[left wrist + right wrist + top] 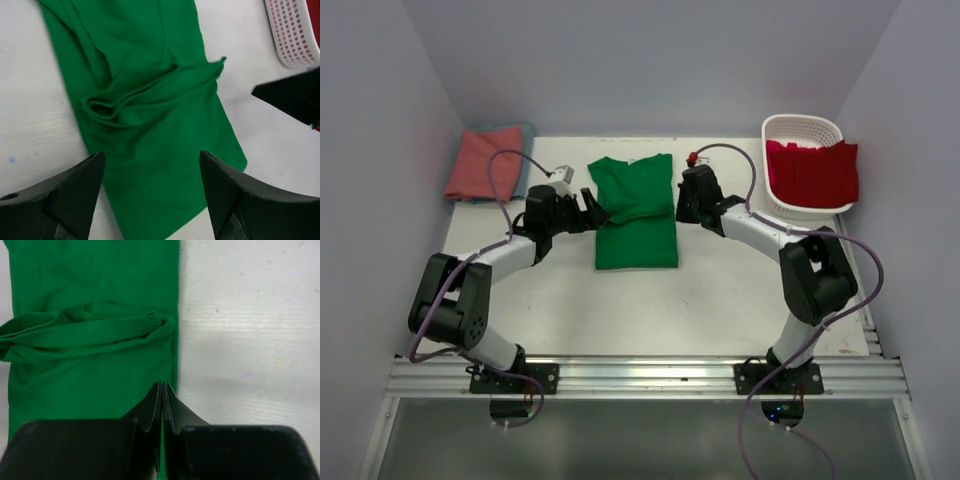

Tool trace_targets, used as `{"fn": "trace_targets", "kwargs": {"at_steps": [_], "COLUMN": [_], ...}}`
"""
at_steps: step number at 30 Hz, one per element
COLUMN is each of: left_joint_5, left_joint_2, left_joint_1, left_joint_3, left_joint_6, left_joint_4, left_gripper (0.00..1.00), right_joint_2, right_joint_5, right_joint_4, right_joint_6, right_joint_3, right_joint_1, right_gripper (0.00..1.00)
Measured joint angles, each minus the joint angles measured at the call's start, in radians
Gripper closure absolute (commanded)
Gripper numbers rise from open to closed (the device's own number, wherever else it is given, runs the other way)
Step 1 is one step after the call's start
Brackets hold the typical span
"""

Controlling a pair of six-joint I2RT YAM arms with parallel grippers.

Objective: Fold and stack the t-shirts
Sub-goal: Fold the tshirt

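The green t-shirt [636,215] lies in the middle of the white counter [570,300], between the two arms. It is folded into a narrow strip with the collar end away from the arm bases. The upper part sits a little askew on the lower part. A bunched ridge of cloth runs across it about halfway up (the wrist views show it best).

The left gripper [150,155] is at the shirt's left edge. Its two fingers are spread wide and grasp nothing, and green cloth shows below the gap between them.

The right gripper [162,386] is at the shirt's right edge with its fingers pressed tight together. The tips sit right where the cloth meets the bare counter, and I cannot tell whether any cloth is caught between them.

In the far left corner a salmon-pink t-shirt [480,165] lies folded on a teal-blue t-shirt [528,150]. Only a strip of the teal-blue one shows along its right side.

In the far right corner stands a white lattice basket [800,122]. A red t-shirt [815,172] lies in it and hangs over its right rim.
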State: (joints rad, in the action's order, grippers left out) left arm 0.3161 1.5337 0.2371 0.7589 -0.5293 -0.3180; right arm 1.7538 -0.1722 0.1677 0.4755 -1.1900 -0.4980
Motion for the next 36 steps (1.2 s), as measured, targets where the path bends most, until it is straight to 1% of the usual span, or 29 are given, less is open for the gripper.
{"fn": "trace_targets", "kwargs": {"at_steps": [1,2,4,8,12,17,23,24,25,27,30,32,34,36], "left_joint_5": [0.016,0.026,0.05,0.1,0.119,0.127,0.126,0.125,0.122,0.12,0.114,0.113,0.112,0.114], "left_joint_2": [0.017,0.032,0.061,0.101,0.13,0.204,0.36,0.386,0.407,0.437,0.442,0.449,0.451,0.451], "left_joint_1": [0.02,0.048,0.116,0.239,0.296,0.323,0.326,0.326,0.326,0.326,0.327,0.326,0.326,0.327], "left_joint_3": [-0.005,-0.005,-0.004,-0.001,0.04,0.135,0.196,0.199,0.199,0.199,0.21,0.211,0.206,0.184], "left_joint_6": [-0.002,-0.004,-0.009,-0.021,-0.037,-0.051,-0.058,-0.058,-0.058,-0.061,-0.057,-0.054,-0.053,-0.054], "left_joint_4": [-0.002,-0.002,-0.019,-0.047,-0.063,-0.109,-0.143,-0.142,-0.139,-0.141,-0.138,-0.141,-0.148,-0.178], "left_gripper": [0.25,0.33,0.41,0.43,0.43,0.43,0.44,0.45,0.5,0.53,0.56,0.62,0.65,0.65], "right_joint_2": [0.013,0.029,0.062,0.13,0.173,0.208,0.268,0.271,0.272,0.272,0.272,0.272,0.274,0.276], "right_joint_5": [0.016,0.037,0.067,0.12,0.143,0.151,0.174,0.176,0.178,0.185,0.19,0.19,0.19,0.19], "right_joint_4": [-0.006,-0.012,-0.02,-0.026,-0.026,-0.026,-0.027,-0.026,-0.024,-0.026,-0.026,-0.026,-0.026,-0.026], "right_joint_6": [0.003,0.004,0.007,0.017,0.022,0.028,0.03,0.031,0.031,0.031,0.032,0.032,0.031,0.031], "right_joint_3": [-0.003,-0.008,-0.022,-0.056,-0.086,-0.117,-0.166,-0.166,-0.166,-0.166,-0.166,-0.166,-0.17,-0.176], "right_joint_1": [0.001,0.001,0.001,0.001,0.001,0.001,0.001,0.001,0.001,0.001,0.001,0.001,0.001,0.001], "right_gripper": [1.0,1.0,1.0,1.0,1.0,1.0,1.0,1.0,1.0,1.0,1.0,1.0,1.0,1.0]}}
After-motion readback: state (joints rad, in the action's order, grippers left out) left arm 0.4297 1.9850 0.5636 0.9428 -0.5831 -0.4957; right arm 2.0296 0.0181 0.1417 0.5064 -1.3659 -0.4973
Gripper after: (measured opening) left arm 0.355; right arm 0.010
